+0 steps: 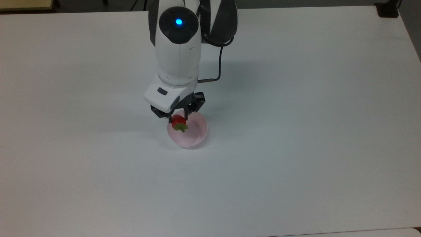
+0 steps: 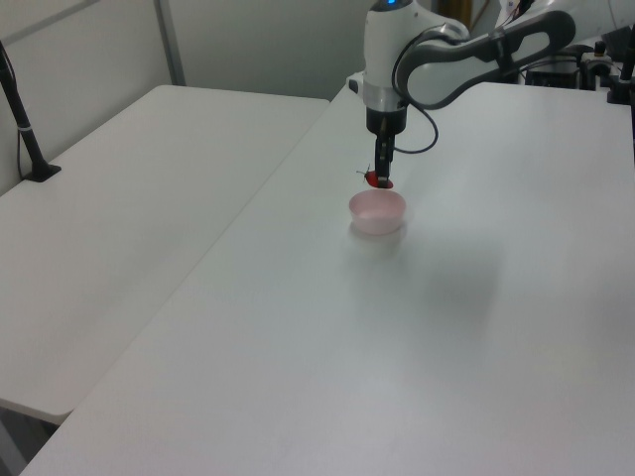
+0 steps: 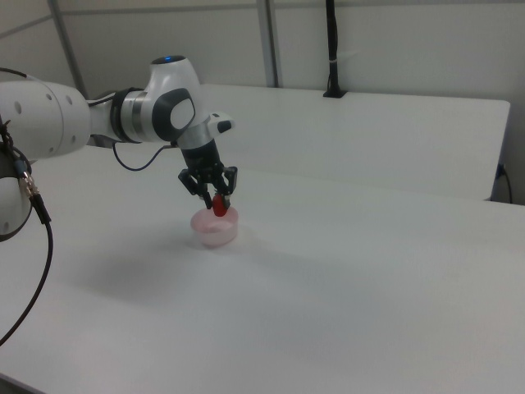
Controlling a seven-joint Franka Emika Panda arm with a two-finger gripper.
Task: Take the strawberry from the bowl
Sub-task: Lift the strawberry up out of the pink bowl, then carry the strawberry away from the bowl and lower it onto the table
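The white table [image 1: 296, 148] spans nearly every frame, and the arm [image 1: 179, 52] is seen reaching down from the upper centre of the top view. Just below frame centre in the top view, the pale pink bowl [image 1: 194, 136] is seen standing empty on the table. The gripper [image 1: 178, 116] is held above the bowl's upper left rim, its fingers clamped on the strawberry [image 1: 178, 120], which is carried clear of the bowl in the left view [image 2: 373, 179] and the right view [image 3: 219, 205]. The lift is judged to be under way; a move away from the bowl and down to the table with the clamp maintained is called for next.
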